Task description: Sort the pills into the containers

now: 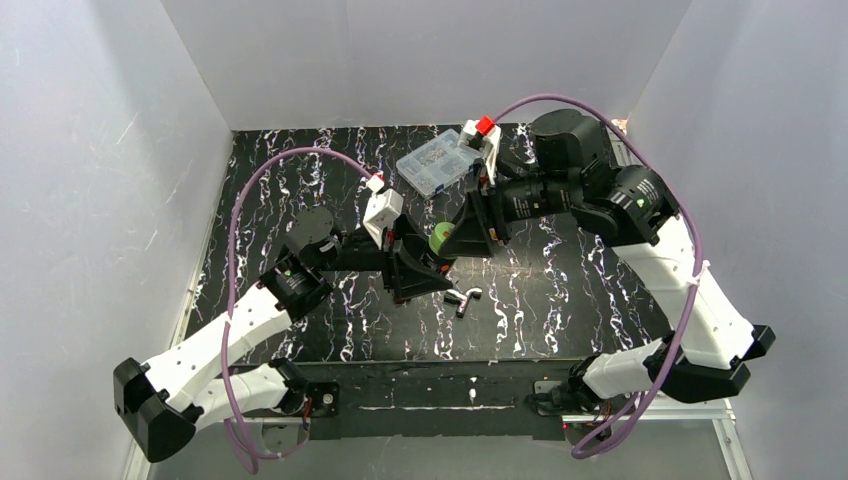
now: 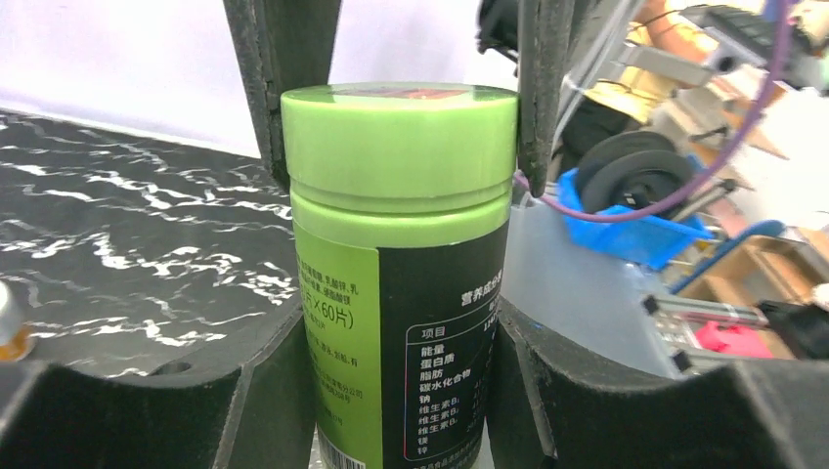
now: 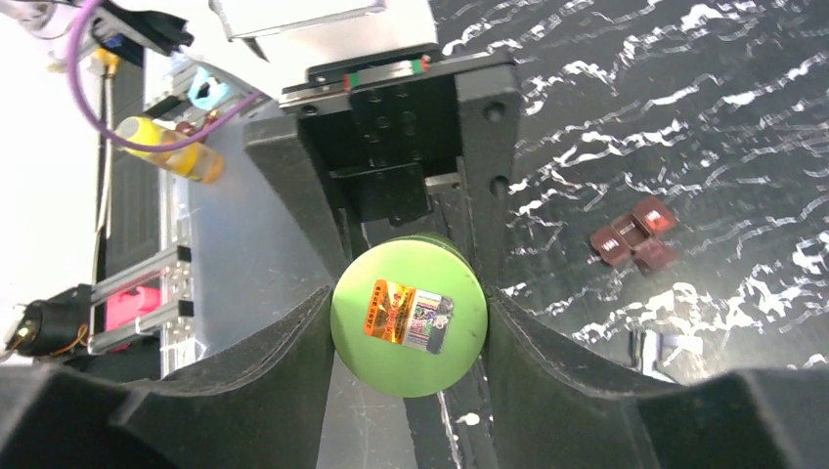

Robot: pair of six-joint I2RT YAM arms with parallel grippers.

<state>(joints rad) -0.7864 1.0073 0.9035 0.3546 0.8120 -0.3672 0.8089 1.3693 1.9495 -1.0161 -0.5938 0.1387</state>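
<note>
The dark bottle with the bright green cap (image 1: 440,238) is held upright above the table between both grippers. My left gripper (image 1: 415,272) is shut on its labelled body (image 2: 401,332). My right gripper (image 1: 468,232) is shut on the green cap (image 3: 409,327); its fingers (image 2: 543,88) press the cap's sides (image 2: 399,137). The right wrist view shows a sticker on the cap top and the left gripper body (image 3: 391,127) behind it. I can make out part of the amber bottle with the white cap.
A clear compartment box (image 1: 438,165) with small items lies at the back centre. Small dark red pieces (image 3: 633,234) lie on the black marbled table (image 1: 560,290) partly under the left gripper. White walls enclose the table.
</note>
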